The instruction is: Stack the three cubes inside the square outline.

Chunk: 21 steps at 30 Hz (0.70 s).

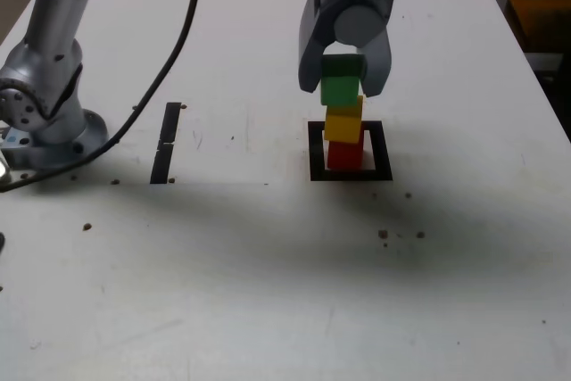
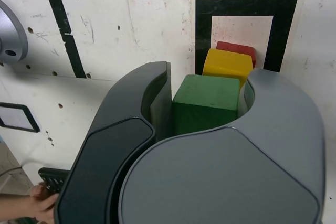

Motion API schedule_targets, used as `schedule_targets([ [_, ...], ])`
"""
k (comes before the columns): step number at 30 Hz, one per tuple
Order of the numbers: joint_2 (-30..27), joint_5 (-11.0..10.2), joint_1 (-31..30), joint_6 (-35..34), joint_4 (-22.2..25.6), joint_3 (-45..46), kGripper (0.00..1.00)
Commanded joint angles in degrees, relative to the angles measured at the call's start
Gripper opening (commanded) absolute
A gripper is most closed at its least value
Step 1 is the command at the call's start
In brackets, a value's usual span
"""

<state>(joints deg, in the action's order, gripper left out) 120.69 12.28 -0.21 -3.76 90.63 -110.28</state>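
Exterior view: gripper [image 1: 342, 86] closed on green cube [image 1: 340, 90], yellow cube [image 1: 343, 126] and red cube [image 1: 345, 156] below its fingers within black-taped square outline [image 1: 351, 174], final placement apparently needing alignment, then release.

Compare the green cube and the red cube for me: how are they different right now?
The green cube is between the gripper's fingers, while the red cube sits within the black square outline. The green cube is the highest of the three, the red cube the lowest, partly hidden by the yellow one. Both are small, plain, single-coloured blocks.
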Motion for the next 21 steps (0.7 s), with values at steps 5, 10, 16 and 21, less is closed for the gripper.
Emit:
schedule_targets([
  [5, 0.2, 0.3, -0.1, 0.6, 0.1, 0.2, 0.48],
  [10, 0.2, 0.1, -0.1, 0.8, 0.3, 0.3, 0.54],
  [16, 0.2, 0.0, -0.1, 1.0, 0.5, 0.4, 0.59],
  [21, 0.2, -0.1, -0.1, 1.0, 0.4, 0.7, 0.62],
])
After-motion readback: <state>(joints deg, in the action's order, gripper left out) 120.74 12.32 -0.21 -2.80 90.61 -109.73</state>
